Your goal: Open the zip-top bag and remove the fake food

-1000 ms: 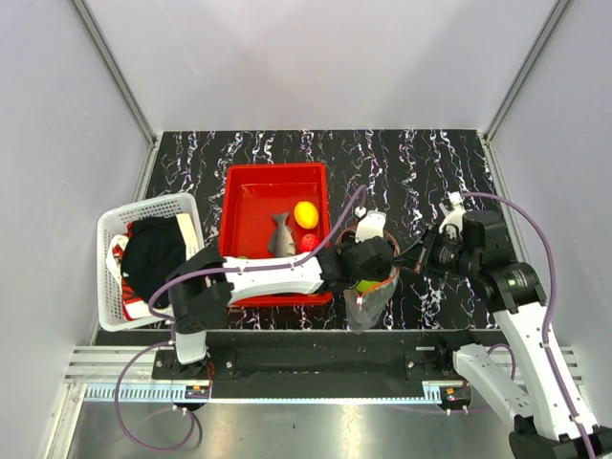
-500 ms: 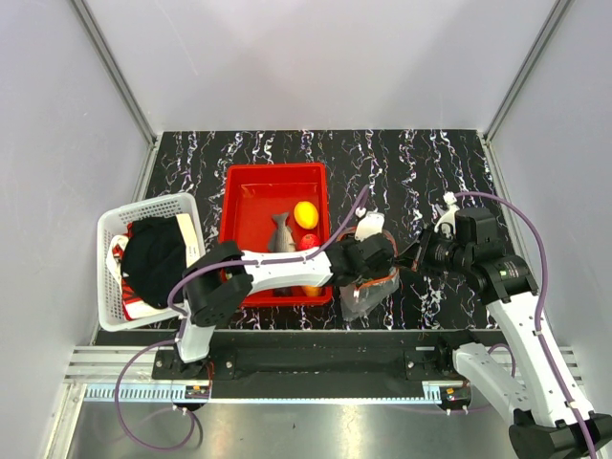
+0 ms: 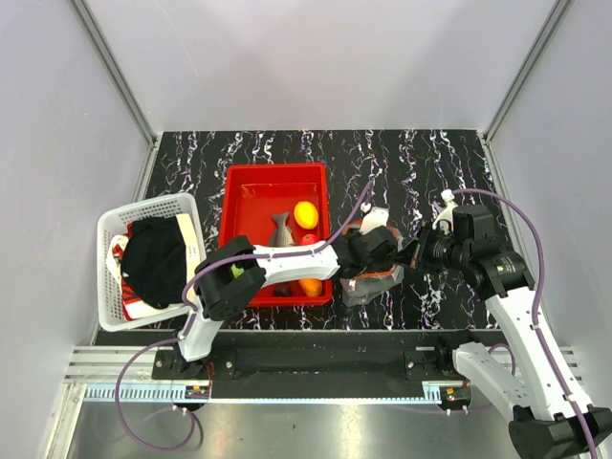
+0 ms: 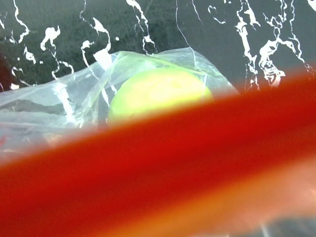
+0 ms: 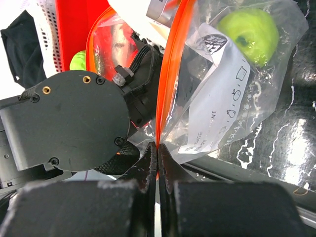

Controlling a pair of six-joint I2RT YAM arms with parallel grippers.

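The zip-top bag (image 3: pixel 368 284) lies on the dark table just right of the red tray; it is clear and crinkly, with a white label. My right gripper (image 5: pixel 157 150) is shut on its red-orange zip strip (image 5: pixel 165 74), and also shows in the top view (image 3: pixel 413 256). My left gripper (image 3: pixel 376 251) is pushed into the bag's mouth; its fingers are hidden. A green fruit (image 4: pixel 158 94) sits inside the bag and shows in the right wrist view (image 5: pixel 249 29). A grey fish (image 3: pixel 280 230), a yellow piece (image 3: pixel 306 212), a red piece (image 3: pixel 308 239) and an orange piece (image 3: pixel 311 286) lie in the tray.
The red tray (image 3: pixel 251 186) stands left of the bag. A white basket (image 3: pixel 115 225) with a black cloth (image 3: pixel 153 253) is at the far left. A second green fruit (image 5: pixel 79 60) shows beyond the bag. Grey walls enclose the table.
The left arm has stretched further right, with its gripper deeper in the bag's mouth. The bag has shifted away from the front edge. The right gripper moved slightly back, still holding the strip.
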